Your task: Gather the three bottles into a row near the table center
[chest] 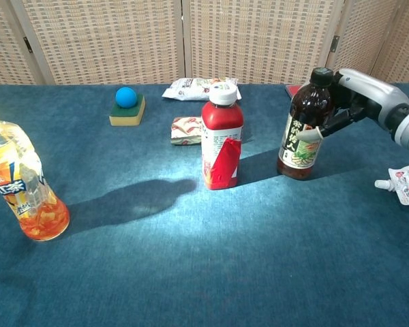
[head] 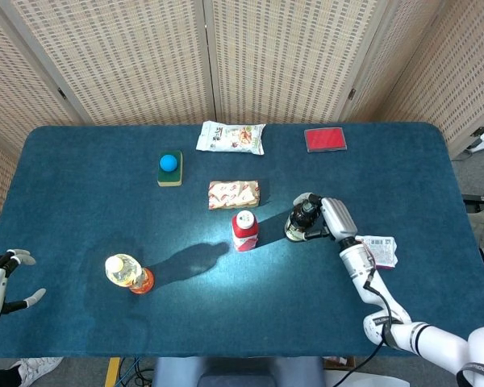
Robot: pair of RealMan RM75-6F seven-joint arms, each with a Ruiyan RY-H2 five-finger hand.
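**Dark bottle gripped beside the red bottle, orange bottle apart at the left**

In the head view, the dark brown glass-like bottle with a black cap (head: 302,218) is gripped by the right robot hand (head: 323,219), whose fingers are wrapped around its upper part. It is placed just to the right of the red plastic bottle with a white cap (head: 244,230), which stands near the middle of the blue cloth-covered tabletop (head: 81,185). The clear plastic bottle of orange drink with a yellow cap (head: 127,272) is seen well apart, toward the front left. The left robot hand (head: 0,282) is held at the left edge with its fingers spread and nothing in them. Further back are seen a blue ball on a yellow-green sponge (head: 169,168), a patterned snack packet (head: 234,194), a white snack bag (head: 231,137) and a flat red card (head: 325,139). A small white pouch (head: 380,249) lies beside the right forearm.

In the chest view, the dark bottle (chest: 302,129) is seen upright on the cloth, with the right robot hand (chest: 351,95) closed around its neck and shoulder. The red bottle (chest: 221,139) stands near it, untouched, and the orange bottle (chest: 20,184) is seen at the far left.
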